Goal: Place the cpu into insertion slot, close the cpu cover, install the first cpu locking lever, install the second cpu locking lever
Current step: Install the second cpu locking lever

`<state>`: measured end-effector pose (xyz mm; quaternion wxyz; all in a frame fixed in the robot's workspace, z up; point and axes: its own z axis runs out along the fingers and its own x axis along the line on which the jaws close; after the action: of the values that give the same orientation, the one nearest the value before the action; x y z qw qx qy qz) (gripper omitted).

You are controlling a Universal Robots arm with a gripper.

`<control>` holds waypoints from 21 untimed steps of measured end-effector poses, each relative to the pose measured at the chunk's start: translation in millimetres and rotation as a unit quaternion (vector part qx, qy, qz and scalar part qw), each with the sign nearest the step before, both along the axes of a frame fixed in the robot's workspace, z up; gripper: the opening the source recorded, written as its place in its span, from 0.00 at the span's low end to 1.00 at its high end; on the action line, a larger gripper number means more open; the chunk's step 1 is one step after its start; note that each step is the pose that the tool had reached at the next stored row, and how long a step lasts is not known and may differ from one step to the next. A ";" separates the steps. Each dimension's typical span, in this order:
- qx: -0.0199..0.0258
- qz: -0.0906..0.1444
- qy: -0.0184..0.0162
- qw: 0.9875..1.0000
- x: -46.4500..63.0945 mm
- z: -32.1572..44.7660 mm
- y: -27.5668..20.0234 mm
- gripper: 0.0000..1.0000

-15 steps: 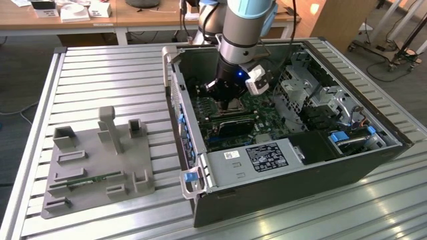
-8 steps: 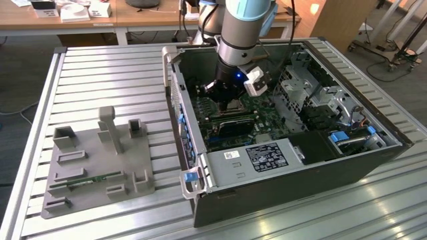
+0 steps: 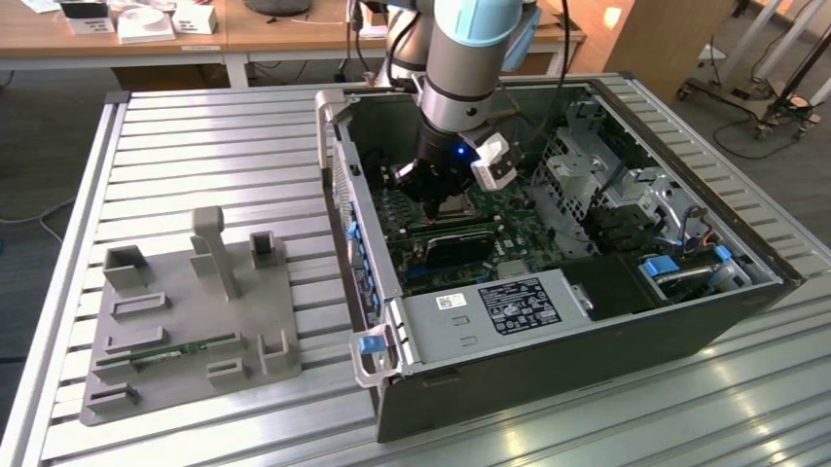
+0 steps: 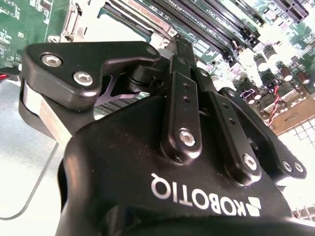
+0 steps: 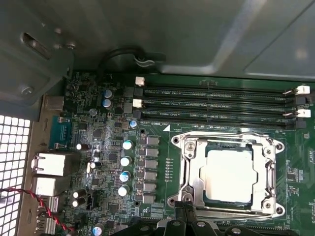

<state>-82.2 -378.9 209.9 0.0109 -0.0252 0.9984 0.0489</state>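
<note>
Exterior view, from its left: grey slotted fixture block lying on the ribbed metal table; just beside it, open computer case with the green motherboard exposed; robot arm reaching down into the case, gripper low over the board; drive cage and blue-tabbed bracket toward that view's right.

First wrist view: rear ports and red-black twisted wire; row of round capacitors; long black memory slots; then the insertion slot with the cpu seated flat inside it. The cpu cover lowered around the chip, silvery top showing through the window. One wire locking lever along the memory-slot side of the frame, second locking lever along the opposite side. Gripper at the socket's corner by that second lever, touching or nearly so.

Second wrist view: gripper seen from behind, black fingers drawn together to a narrow tip above the socket.
</note>
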 end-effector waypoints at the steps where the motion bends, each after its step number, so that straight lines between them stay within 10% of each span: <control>1: 0.000 0.000 0.000 1.000 0.0 -0.3 0.0 0.10; 21: 0.008 0.000 0.006 1.000 -0.5 -7.9 -1.0 0.10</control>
<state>-82.7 -379.9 202.0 0.0055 -0.0248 0.9980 0.0574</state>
